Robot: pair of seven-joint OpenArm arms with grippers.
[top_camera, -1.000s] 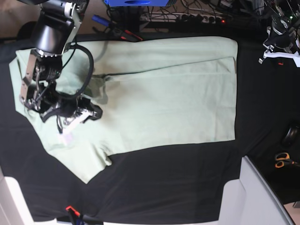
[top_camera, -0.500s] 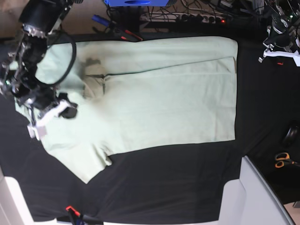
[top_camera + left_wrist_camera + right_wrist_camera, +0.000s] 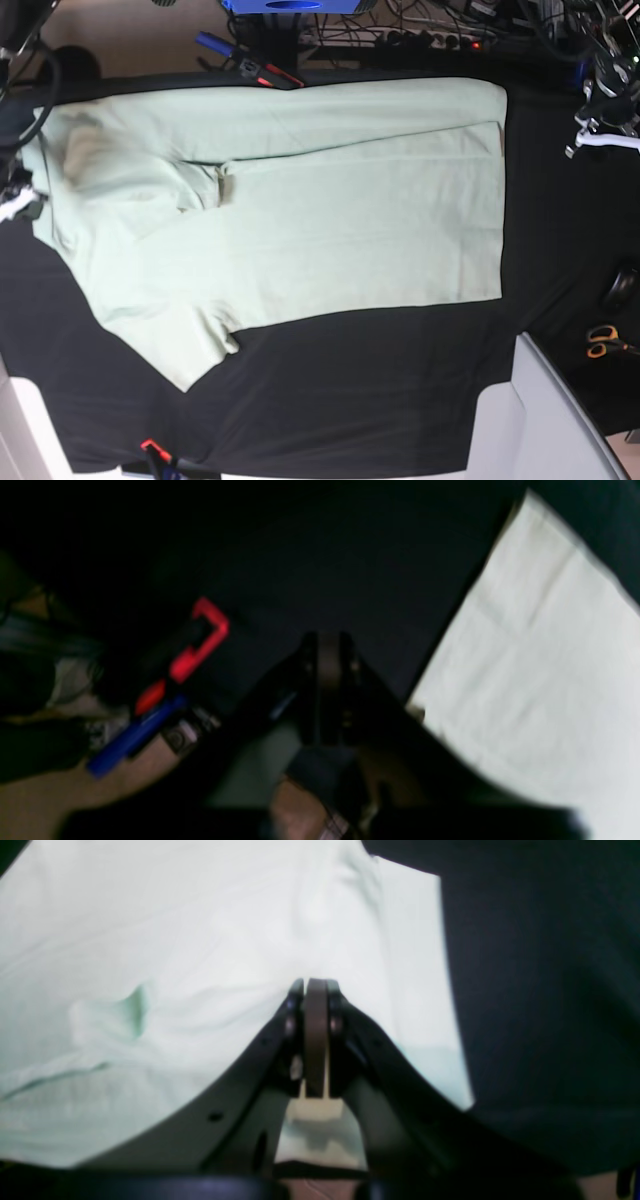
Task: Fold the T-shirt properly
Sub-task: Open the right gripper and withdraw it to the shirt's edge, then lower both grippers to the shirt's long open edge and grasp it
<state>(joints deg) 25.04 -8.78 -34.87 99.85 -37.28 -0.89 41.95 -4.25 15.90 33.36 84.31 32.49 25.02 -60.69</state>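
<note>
Clearly a soft, light T-shirt [image 3: 330,230] lying flat on the table [image 3: 330,400].
Best pinched at hem corners or sleeve edge; right hand [image 3: 316,985] closed on nothing, left hand [image 3: 327,640] nearly together, empty.

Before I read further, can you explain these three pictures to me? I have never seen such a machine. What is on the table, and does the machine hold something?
It is a robot with two arms, and each arm ends in a gripper, a kind of pincer with a small camera behind it. One picture looks down on the whole table. There a pale green T-shirt lies spread on a black cloth, partly folded along its far side. The other two pictures come from the arm cameras. One shows the right gripper above the shirt near its edge, jaws together, holding nothing. The other, blurred, shows the left gripper over the black cloth beside the shirt; its jaws look nearly closed and seem empty. Scissors lie at the table's side.
</note>
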